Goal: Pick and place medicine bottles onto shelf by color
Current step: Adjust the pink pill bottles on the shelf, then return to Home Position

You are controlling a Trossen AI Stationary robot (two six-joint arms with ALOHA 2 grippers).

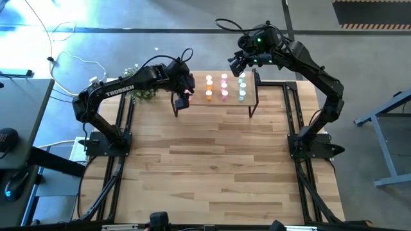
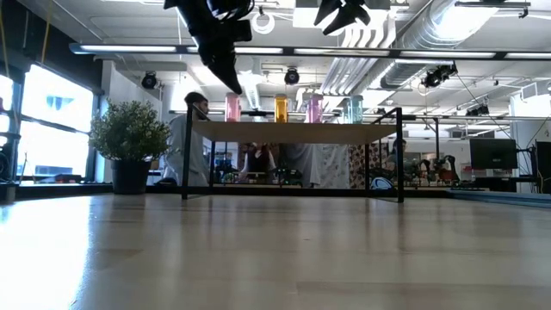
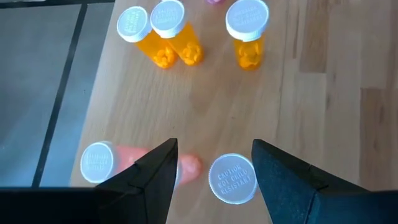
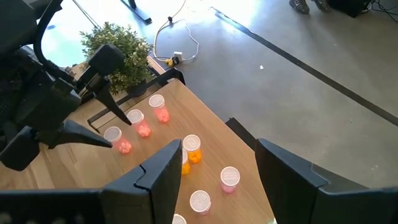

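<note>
Shelf (image 1: 215, 102) stands at the table's (image 1: 212, 167) far edge, bottles (image 1: 224, 86) in rows. Left gripper (image 3: 214, 165) half-open above it; right gripper (image 4: 214, 165) half-open, higher. Plant (image 2: 131, 138), person (image 2: 185, 142) beyond.

A lab or open-plan tech workspace; exposed ducts (image 2: 405, 34) and strip lights (image 2: 284, 49) run along an unfinished ceiling, with cameras (image 2: 291, 77) hung from it; monitors (image 2: 492, 153) and cluttered benches (image 2: 422, 172) fill the room behind, where a person (image 2: 191, 142) stands; the floor (image 1: 128, 38) is bare grey concrete, crossed by loose cables (image 1: 77, 61); a potted plant (image 2: 131, 138) sits near a big window (image 2: 47, 120); two arms are bolted to black frames (image 1: 302, 144) at a wooden desk (image 1: 212, 167).
</note>
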